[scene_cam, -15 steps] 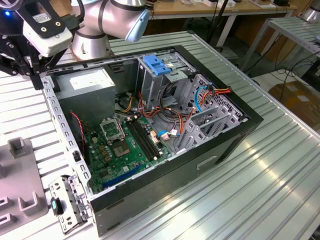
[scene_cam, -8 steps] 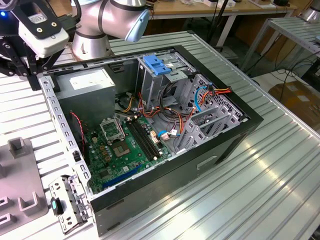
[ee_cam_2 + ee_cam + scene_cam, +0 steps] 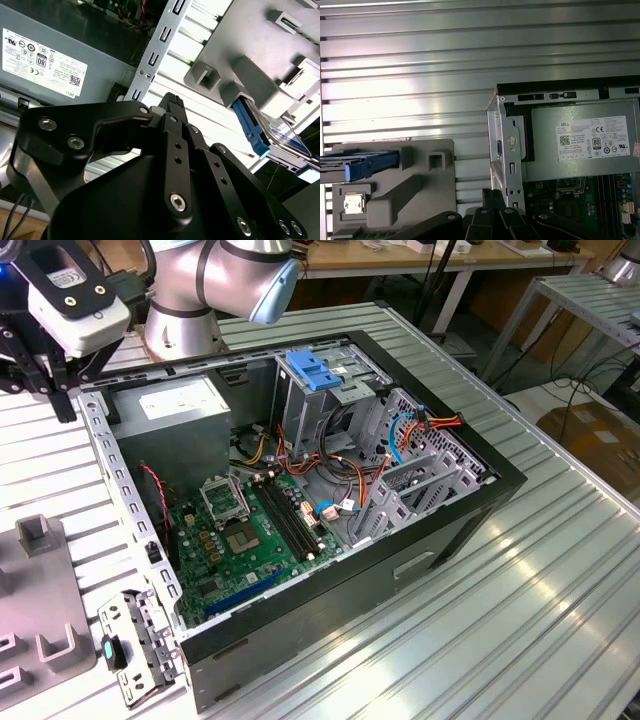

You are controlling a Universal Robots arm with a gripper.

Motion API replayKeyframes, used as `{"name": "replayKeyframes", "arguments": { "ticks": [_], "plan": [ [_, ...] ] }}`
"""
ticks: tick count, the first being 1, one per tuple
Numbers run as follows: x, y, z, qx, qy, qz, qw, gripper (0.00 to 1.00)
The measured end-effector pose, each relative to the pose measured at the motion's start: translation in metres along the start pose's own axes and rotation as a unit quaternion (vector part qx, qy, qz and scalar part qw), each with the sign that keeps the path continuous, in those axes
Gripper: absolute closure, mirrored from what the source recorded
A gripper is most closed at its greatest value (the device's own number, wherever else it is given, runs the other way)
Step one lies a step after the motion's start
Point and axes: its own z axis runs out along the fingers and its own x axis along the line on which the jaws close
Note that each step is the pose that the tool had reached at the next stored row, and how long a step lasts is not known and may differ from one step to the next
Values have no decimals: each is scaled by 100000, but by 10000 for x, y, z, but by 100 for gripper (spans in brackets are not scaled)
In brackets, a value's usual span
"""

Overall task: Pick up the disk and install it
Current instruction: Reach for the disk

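First wrist view: I see the disk (image 3: 364, 166) slotted in the grey fixture (image 3: 427, 197), its blue end facing the case (image 3: 506, 150).
Tool (image 3: 172, 100): narrow, empty, over the case corner.
Relation: disk lies well apart from the tool, toward the exterior view's left, across bare tabletop (image 3: 420, 75).

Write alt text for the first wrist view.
The disk, in its blue frame, lies on a grey holder on the ribbed metal table, apart from the gripper. Beside the holder sits the open computer case with its power supply.
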Motion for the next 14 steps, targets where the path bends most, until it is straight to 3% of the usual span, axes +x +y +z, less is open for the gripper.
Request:
{"name": "replayKeyframes", "arguments": {
  "ticks": [6, 14],
  "plan": [
    [67, -4, 0, 0, 2, -1, 100000, 89],
    [286, -2, -4, 0, 1, 1, 100000, 89]
  ]
}}
